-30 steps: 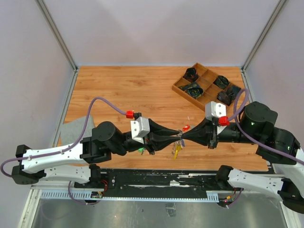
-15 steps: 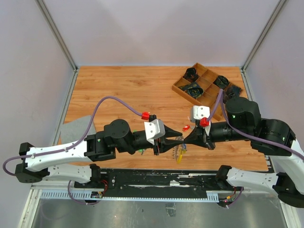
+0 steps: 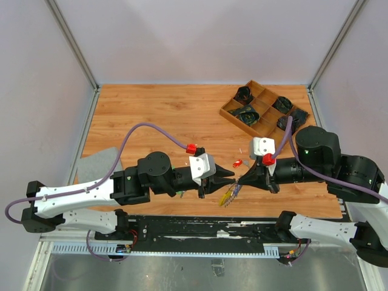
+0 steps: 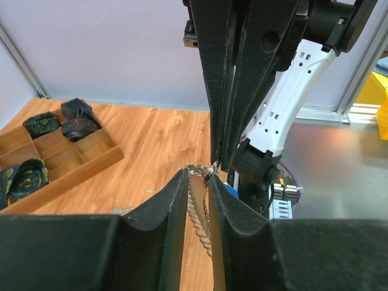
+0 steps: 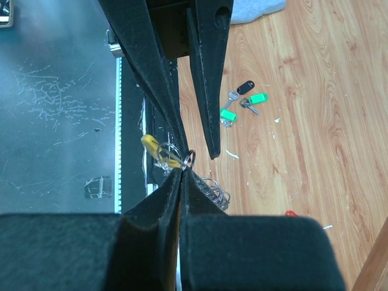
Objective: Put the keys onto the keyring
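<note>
The keyring (image 3: 228, 195), a silvery coil with a yellow piece (image 5: 154, 148), hangs high above the table's near edge between my two grippers. My left gripper (image 4: 197, 176) has its jaws narrowly apart, and the coil (image 4: 198, 213) is at the tip of one of them. My right gripper (image 5: 182, 171) points at it from the other side, shut on a small silver ring (image 5: 190, 159) at the top of the coil. Green-tagged keys (image 5: 229, 114) and a black tag (image 5: 245, 86) lie on the wood behind, and a red key (image 3: 237, 162) lies near the fingertips. Something blue (image 4: 231, 189) hangs with the coil.
A wooden compartment tray (image 3: 225, 113) holding dark bundles stands at the back right. A grey cloth (image 3: 97, 162) lies at the left edge. The metal rail (image 3: 182, 233) with the arm bases runs right below the hanging keyring.
The left arm has reached further right and the right wrist has come in to the left. The fingertips now meet slightly further right, with the keyring still hanging there.
</note>
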Robot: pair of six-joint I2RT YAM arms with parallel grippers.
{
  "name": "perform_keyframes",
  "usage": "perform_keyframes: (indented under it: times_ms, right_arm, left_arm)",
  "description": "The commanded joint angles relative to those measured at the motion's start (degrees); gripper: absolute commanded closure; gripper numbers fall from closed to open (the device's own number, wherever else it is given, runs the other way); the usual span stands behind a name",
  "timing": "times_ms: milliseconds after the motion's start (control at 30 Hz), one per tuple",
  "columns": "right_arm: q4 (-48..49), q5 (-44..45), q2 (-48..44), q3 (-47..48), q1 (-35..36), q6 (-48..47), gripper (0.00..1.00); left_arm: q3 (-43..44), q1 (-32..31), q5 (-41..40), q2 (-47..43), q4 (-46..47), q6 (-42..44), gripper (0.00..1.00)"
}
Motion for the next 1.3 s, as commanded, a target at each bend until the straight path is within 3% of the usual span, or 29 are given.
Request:
perform_keyframes:
  times_ms: [0, 200, 400, 500, 700, 900, 1267]
  right_arm:
    - [2.4, -1.6, -0.4, -0.4, 0.4, -0.7, 1.0]
    - [3.5, -2.1, -0.4, -1.2, 0.4, -0.7, 0.99]
    - [3.9, -2.0, -0.5, -1.6, 0.4, -0.9, 0.99]
    - [4.6, -0.7, -1.0, -1.6, 0.4, -0.5, 0.99]
    - [9.7, 9.1, -5.4, -4.1, 0.4, 3.2, 0.7]
    - [10.2, 9.5, -8.8, -8.3, 0.4, 4.5, 0.59]
    - [13.4, 5.3, -8.8, -12.1, 0.4, 6.1, 0.53]
  left_arm:
    - [2.2, 0.2, 0.7, 0.9, 0.3, 0.8, 0.74]
    - [2.6, 0.2, 1.9, 1.9, 0.6, 1.0, 0.74]
    - [2.8, 0.2, 2.3, 2.1, 0.5, 1.1, 0.97]
    - [2.7, 0.2, 2.1, 1.9, 0.5, 1.2, 0.99]
    - [1.3, 0.2, 0.2, 0.0, 1.7, 1.2, 0.99]
    - [-0.7, 0.2, -0.8, -2.8, 4.3, 0.7, 0.99]
    - [-0.3, 0.2, -0.5, -2.9, 4.7, 0.6, 0.99]
